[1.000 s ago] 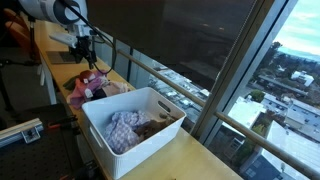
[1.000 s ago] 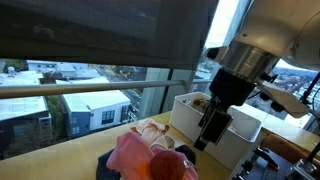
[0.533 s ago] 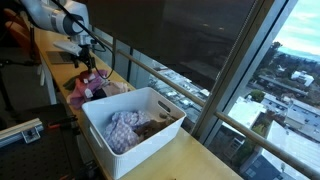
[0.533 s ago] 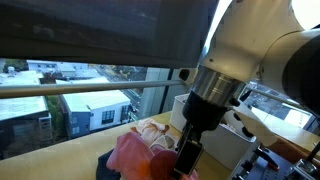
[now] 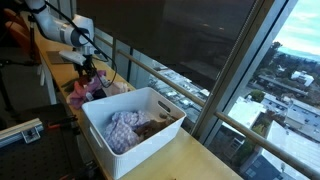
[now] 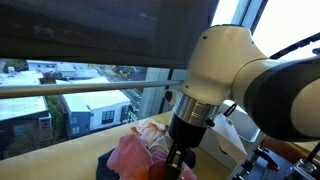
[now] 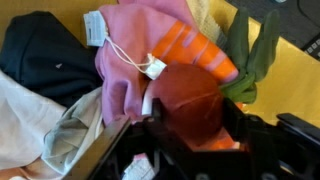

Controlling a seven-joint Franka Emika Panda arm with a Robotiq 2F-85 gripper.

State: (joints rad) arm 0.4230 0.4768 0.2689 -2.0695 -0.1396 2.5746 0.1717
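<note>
In the wrist view my gripper [image 7: 190, 108] is down in a heap of clothes, its two fingers closing around an orange-red plush carrot [image 7: 185, 92] with green leaves [image 7: 250, 55]. Around the carrot lie a pink garment [image 7: 130, 50] with a white tag, an orange striped piece [image 7: 185, 48], a black cloth [image 7: 40, 55] and a pale cloth [image 7: 40, 135]. In both exterior views the gripper [image 5: 86, 68] [image 6: 178, 160] is lowered into the clothes pile [image 5: 88, 90] [image 6: 130, 155] on the wooden table [image 5: 190, 155].
A white basket [image 5: 150, 94] holding crumpled clothes stands on the table beside the pile. A window with a metal railing [image 5: 170, 75] runs along the table's far edge. The arm's bulky wrist [image 6: 220, 80] hides much of the basket in an exterior view.
The arm has come down from above the pile into it. The jaws have narrowed from wide open around the plush carrot.
</note>
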